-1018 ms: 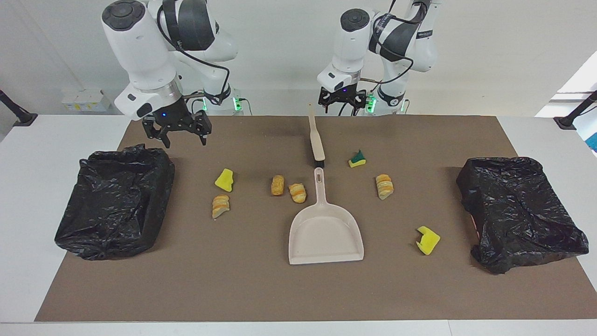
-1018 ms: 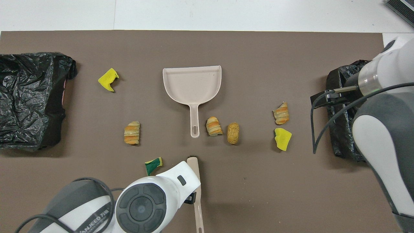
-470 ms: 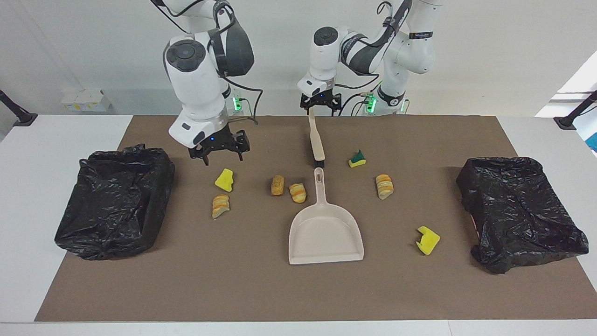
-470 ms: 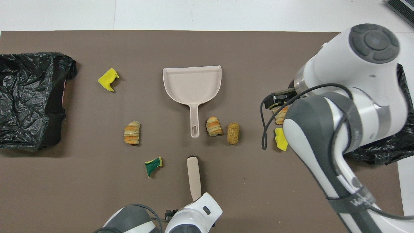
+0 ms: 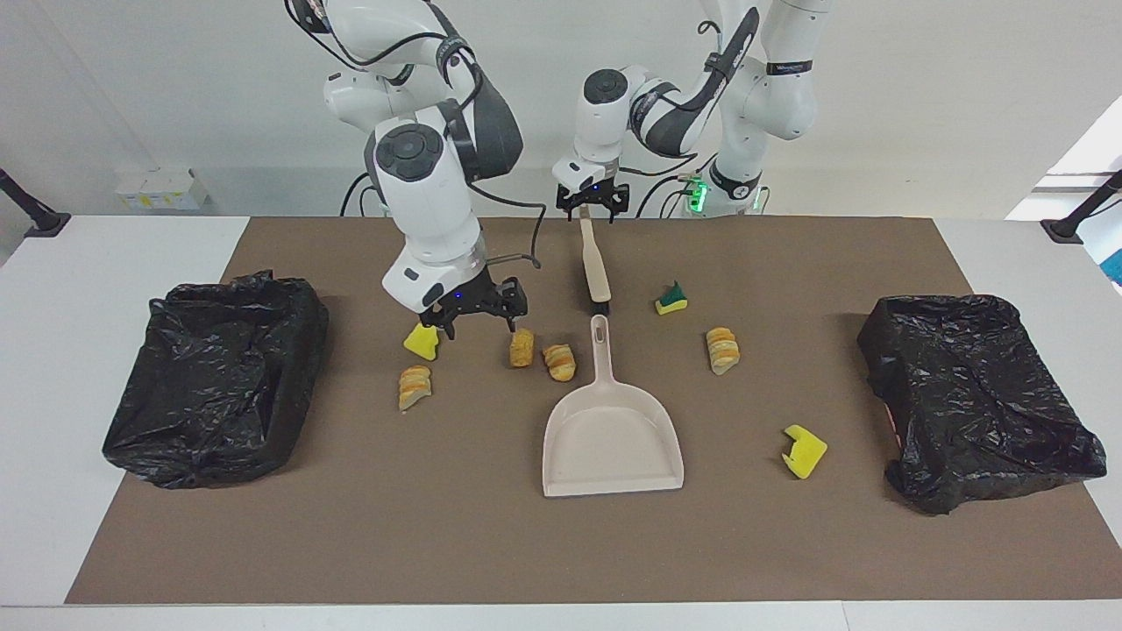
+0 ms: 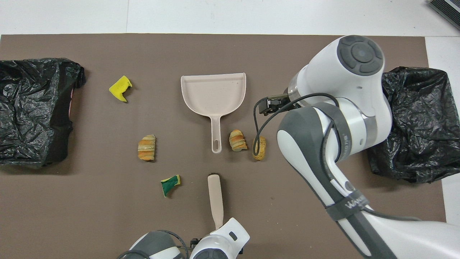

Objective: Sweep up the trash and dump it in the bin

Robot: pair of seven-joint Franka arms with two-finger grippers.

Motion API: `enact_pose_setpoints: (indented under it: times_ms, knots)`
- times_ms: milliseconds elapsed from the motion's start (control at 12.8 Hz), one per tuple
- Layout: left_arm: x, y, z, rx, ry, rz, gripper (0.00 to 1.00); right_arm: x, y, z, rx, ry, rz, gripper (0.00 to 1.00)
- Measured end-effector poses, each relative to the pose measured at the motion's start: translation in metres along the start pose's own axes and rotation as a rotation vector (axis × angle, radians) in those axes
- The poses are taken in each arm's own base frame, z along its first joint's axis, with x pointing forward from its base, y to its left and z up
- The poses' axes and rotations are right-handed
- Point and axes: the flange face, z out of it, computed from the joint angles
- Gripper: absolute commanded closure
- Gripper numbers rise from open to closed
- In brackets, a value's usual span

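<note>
Several trash pieces lie scattered on the brown mat: yellow sponge chunks (image 5: 422,342) (image 5: 804,451), a green-sided chunk (image 5: 671,301) and striped rolls (image 5: 521,348) (image 5: 559,362) (image 5: 723,350) (image 5: 415,386). The beige dustpan (image 5: 612,438) lies mid-mat, its handle pointing toward the robots. The brush (image 5: 594,263) lies in line with that handle. My left gripper (image 5: 590,213) sits at the brush handle's end. My right gripper (image 5: 478,326) hangs open and empty, high over the mat between a yellow chunk and a roll. In the overhead view the right arm covers two pieces.
A black-bagged bin (image 5: 219,377) stands at the right arm's end of the table, and another (image 5: 973,394) stands at the left arm's end. The brown mat (image 5: 438,526) covers most of the white table.
My right gripper has swung from beside its bin toward the middle and come down over the pieces. My left gripper has shifted onto the brush handle's end.
</note>
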Motion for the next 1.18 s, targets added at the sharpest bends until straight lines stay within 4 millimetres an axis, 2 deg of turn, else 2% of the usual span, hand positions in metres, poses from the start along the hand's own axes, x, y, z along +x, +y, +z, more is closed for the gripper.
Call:
enact_pose_setpoints:
  times_ms: [78, 235, 392, 627, 783, 862, 940, 1175]
  knots:
    - [0.000, 0.000, 0.002, -0.003, -0.008, -0.006, 0.56, 0.002, -0.015, 0.013, 0.004, 0.005, -0.009, 0.00]
    - [0.000, 0.000, 0.003, -0.006, -0.015, -0.012, 1.00, 0.006, -0.035, 0.034, 0.009, 0.014, -0.010, 0.00]
    - [0.002, 0.000, 0.003, -0.008, -0.016, -0.016, 1.00, 0.008, -0.055, 0.054, 0.017, 0.022, 0.013, 0.00]
    - [0.008, -0.001, -0.003, -0.018, -0.013, -0.020, 1.00, 0.010, -0.111, 0.087, 0.022, 0.025, 0.070, 0.00]
    - [0.017, -0.007, -0.011, -0.001, -0.029, -0.024, 1.00, 0.010, -0.140, 0.106, 0.028, 0.047, 0.071, 0.06]
    - [0.025, -0.016, -0.020, 0.026, -0.040, -0.003, 1.00, 0.009, -0.149, 0.113, 0.026, 0.054, 0.063, 0.24]
    - [0.034, -0.030, -0.030, 0.061, -0.050, 0.040, 1.00, 0.008, -0.152, 0.116, 0.014, 0.058, 0.050, 0.37]
    - [0.066, -0.098, -0.060, 0.113, -0.111, 0.127, 1.00, 0.007, -0.156, 0.113, -0.025, 0.084, 0.015, 0.37]
